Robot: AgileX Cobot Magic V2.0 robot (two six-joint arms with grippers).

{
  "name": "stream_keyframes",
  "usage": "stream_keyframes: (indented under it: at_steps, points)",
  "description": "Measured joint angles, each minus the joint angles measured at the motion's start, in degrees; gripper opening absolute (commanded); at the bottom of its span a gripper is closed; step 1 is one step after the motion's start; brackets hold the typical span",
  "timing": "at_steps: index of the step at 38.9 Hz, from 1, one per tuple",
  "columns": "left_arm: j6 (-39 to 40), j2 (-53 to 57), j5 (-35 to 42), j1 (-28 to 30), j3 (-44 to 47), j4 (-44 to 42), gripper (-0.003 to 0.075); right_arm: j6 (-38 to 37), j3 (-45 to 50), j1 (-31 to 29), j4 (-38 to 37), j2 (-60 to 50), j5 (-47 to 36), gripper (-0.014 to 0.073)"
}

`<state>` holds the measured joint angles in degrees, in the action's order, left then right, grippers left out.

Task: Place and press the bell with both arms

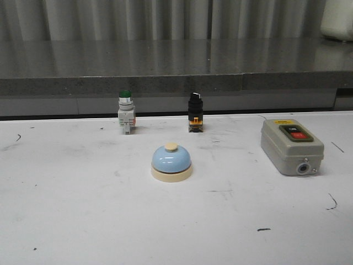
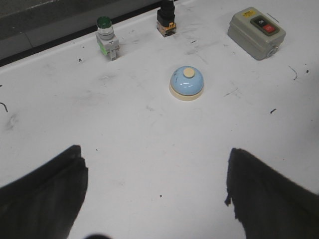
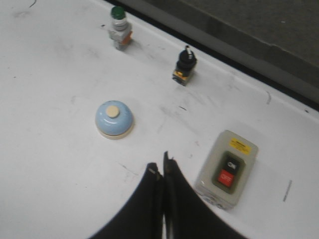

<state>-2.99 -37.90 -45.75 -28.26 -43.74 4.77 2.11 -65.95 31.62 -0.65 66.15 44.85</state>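
On the scuffed white tabletop (image 1: 66, 210), four things are seen in the front view, and none of them is touched by an arm. Furthest left, near the back edge, a small grey-bodied push button with a green cap (image 1: 126, 112) is stood upright. To its right and nearer the camera, the small light-blue dome-shaped desk bell with a cream round base and a cream knob on top (image 1: 172, 163) is set upright on its base, roughly between the two back switches and well apart from each. Behind it and slightly to the right, a small black rotary selector switch with a yellow-orange base (image 1: 195, 112) is stood near the back edge. Furthest right, a grey rectangular switch box with a black button and a red button on its lid (image 1: 292, 146) is laid flat, with a round port on its near face.

In the left wrist view, the left gripper (image 2: 154, 191) is held above bare tabletop with its two dark fingers (image 2: 42, 196) spread wide apart and nothing between them; the bell (image 2: 187, 83) is seen well ahead of it.

In the right wrist view, the right gripper (image 3: 162, 172) is seen with its dark fingers (image 3: 144, 204) pressed together, nothing held between them. The bell (image 3: 114, 118) lies near the fingertips to one side, and the switch box (image 3: 227, 169) just beside them on the other.
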Motion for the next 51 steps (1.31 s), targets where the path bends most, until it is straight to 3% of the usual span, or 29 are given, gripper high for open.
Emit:
stream_keyframes:
  at_steps: [12, 28, 45, 51]
  points:
    - [0.0, 0.0, 0.0, 0.0, 0.0, 0.0, 0.0554, 0.0, -11.0, 5.9, 0.0, 17.2, 3.8, -0.0069]
    - [0.0, 0.0, 0.0, 0.0, 0.0, 0.0, 0.0554, 0.0, -21.8, 6.8, 0.0, 35.7, 5.0, -0.0069]
    - [0.0, 0.0, 0.0, 0.0, 0.0, 0.0, 0.0554, 0.0, -24.6, 6.8, -3.6, 50.6, 1.7, -0.0069]
    - [0.0, 0.0, -0.1, 0.0, 0.0, 0.0, 0.0554, -0.2, -26.1, 6.8, -3.8, 50.5, 3.3, -0.0069]
